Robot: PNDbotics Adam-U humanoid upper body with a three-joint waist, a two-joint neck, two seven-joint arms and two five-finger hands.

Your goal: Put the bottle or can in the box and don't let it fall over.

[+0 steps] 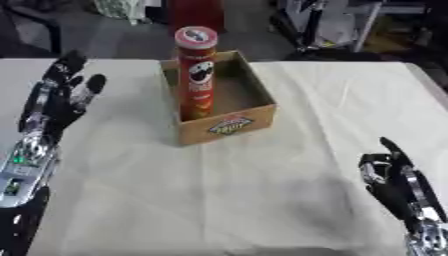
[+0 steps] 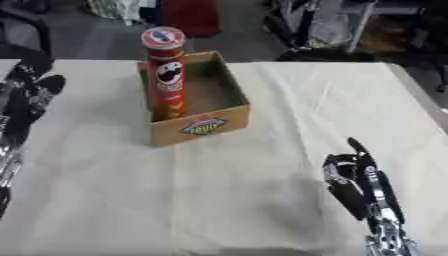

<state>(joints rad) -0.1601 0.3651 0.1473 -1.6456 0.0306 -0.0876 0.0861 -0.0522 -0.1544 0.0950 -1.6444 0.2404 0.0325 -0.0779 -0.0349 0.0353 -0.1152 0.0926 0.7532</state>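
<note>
Nearest you, your right hand rests low at the right edge of the table, fingers pointing up and relaxed, holding nothing; it sits well apart from the box.

Your task's thing, the red can, stands upright inside the cardboard box, pressed close to the box's left wall and toward its front corner; its round lid faces up and the printed face on its side looks toward you; it rises well above the box's rim; nothing grips it.

That box is open at the top, sits on the far middle of the table and is turned slightly askew, with a coloured label on its front wall; the rest of its brown floor beside the can is bare.

Your left hand hangs to the left of the box, well clear of both box and can; its fingers are straight and spread, pointing up and away from you, closed on nothing.

Under everything lies a pale cloth covering the table, lightly creased.
</note>
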